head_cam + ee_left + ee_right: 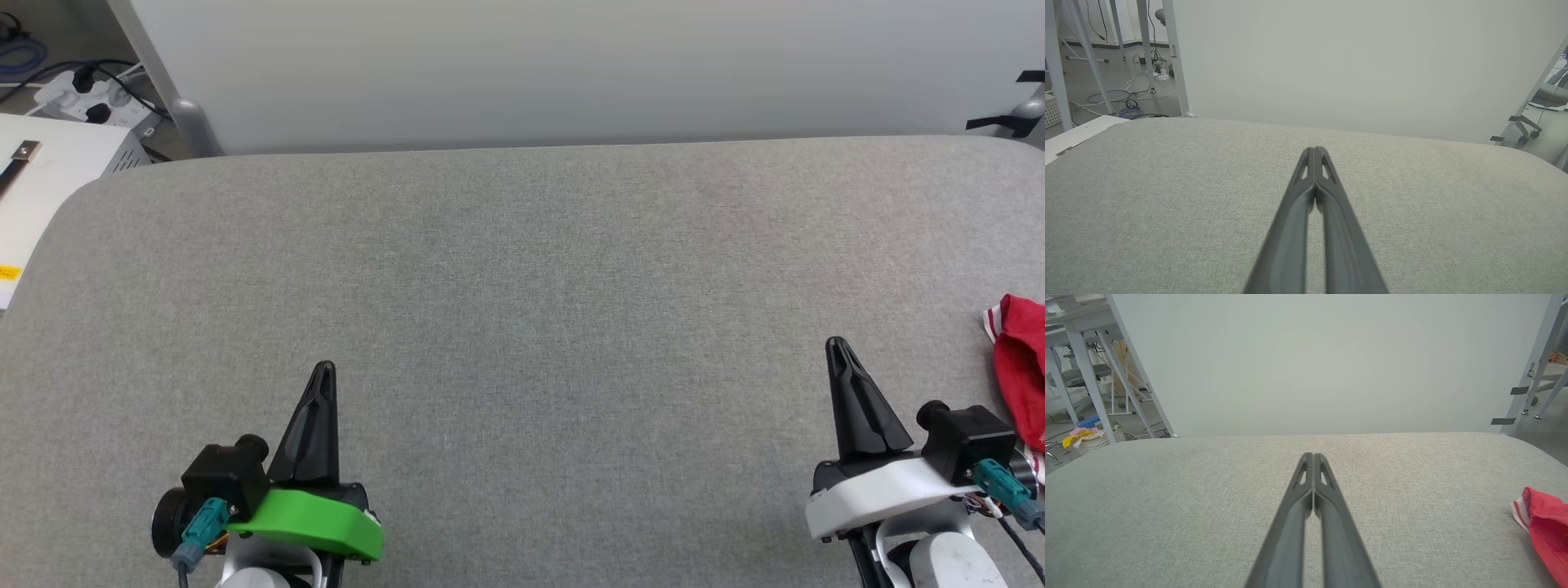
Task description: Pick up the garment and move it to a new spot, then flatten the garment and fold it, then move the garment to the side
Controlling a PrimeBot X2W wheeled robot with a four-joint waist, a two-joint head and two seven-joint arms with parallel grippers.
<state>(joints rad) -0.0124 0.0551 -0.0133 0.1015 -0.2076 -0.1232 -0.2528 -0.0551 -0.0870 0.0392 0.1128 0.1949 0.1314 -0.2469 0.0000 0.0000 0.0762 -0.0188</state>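
Observation:
The red garment (1022,367) lies bunched at the right edge of the grey padded table (522,286), cut off by the frame; a strip of white-and-red striped trim shows on its left side. In the right wrist view the garment (1545,528) sits at the lower right, apart from the fingers. My right gripper (836,347) is shut and holds nothing, a short way left of the garment. My left gripper (324,371) is shut too, holding nothing, far to the left. Both sets of fingers point away over the table (1167,183).
A pale wall panel (571,73) stands right behind the table's far edge. A white cabinet (41,171) and a power strip with cables (90,98) sit beyond the left corner. Metal frame legs (1531,367) stand off the far right corner.

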